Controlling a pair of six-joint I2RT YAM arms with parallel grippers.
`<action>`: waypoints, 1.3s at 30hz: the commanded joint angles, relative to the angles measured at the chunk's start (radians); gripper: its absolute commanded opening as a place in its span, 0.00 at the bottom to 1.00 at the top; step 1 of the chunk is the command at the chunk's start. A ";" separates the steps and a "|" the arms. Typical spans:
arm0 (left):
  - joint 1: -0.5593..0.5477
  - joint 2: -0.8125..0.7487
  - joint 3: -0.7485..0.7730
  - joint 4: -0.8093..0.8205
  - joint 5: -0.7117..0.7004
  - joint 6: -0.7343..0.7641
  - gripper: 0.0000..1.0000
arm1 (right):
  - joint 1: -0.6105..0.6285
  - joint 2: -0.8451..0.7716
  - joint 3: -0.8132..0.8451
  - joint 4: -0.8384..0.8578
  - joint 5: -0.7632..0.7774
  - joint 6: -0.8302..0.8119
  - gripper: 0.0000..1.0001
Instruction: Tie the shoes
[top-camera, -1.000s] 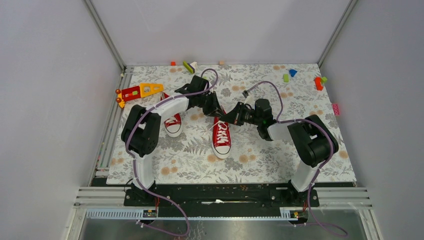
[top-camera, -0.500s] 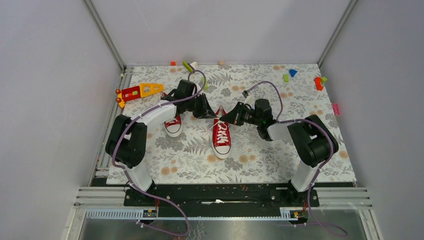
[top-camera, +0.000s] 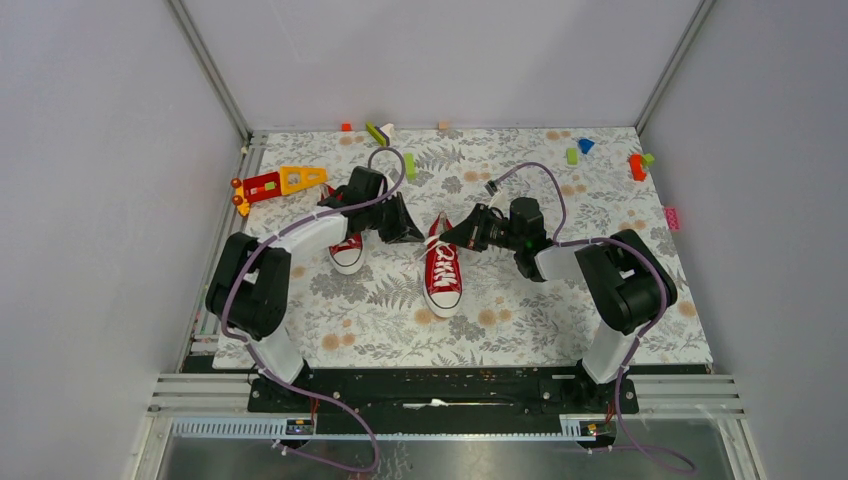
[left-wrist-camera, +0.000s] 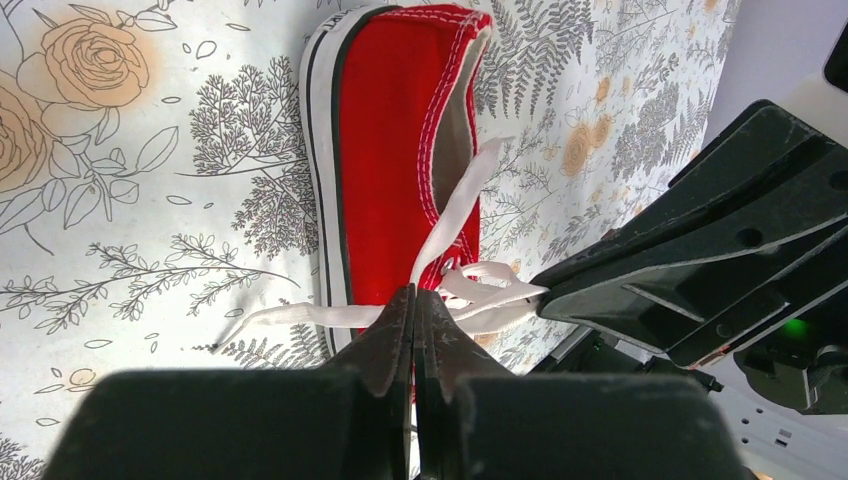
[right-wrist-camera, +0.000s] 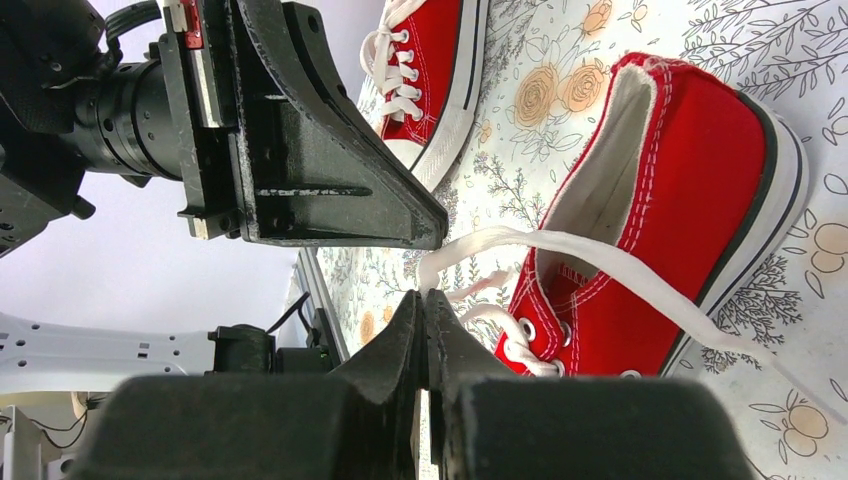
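Two red shoes with white laces lie on the floral mat. The middle shoe (top-camera: 443, 275) points toward the arms, and the other shoe (top-camera: 347, 252) lies left of it, partly under my left arm. Both grippers face each other, slightly apart, near the middle shoe's heel end. My left gripper (top-camera: 413, 233) (left-wrist-camera: 413, 292) is shut, and the white lace (left-wrist-camera: 300, 316) runs into its tips from both sides. My right gripper (top-camera: 446, 238) (right-wrist-camera: 424, 295) is shut on a lace (right-wrist-camera: 600, 270) that crosses the open collar of the shoe (right-wrist-camera: 690, 170).
A red-and-yellow toy piece (top-camera: 280, 182) lies at the mat's back left. Small blocks sit along the back edge (top-camera: 378, 132) and at the back right (top-camera: 638, 165). A pink block (top-camera: 672, 217) rests at the right edge. Metal rails border the mat.
My left arm's elbow swung left and its gripper drew slightly left and nearer, beside the middle shoe's heel. The right arm has not moved.
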 joint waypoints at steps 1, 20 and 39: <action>0.008 -0.066 -0.019 0.049 -0.006 0.017 0.00 | -0.007 -0.019 0.010 0.026 0.000 -0.003 0.00; 0.057 -0.082 -0.082 0.286 0.081 0.017 0.55 | -0.007 -0.011 0.013 0.038 -0.009 0.008 0.00; 0.048 0.018 -0.100 0.387 0.159 -0.201 0.52 | -0.007 -0.001 0.017 0.044 -0.013 0.014 0.00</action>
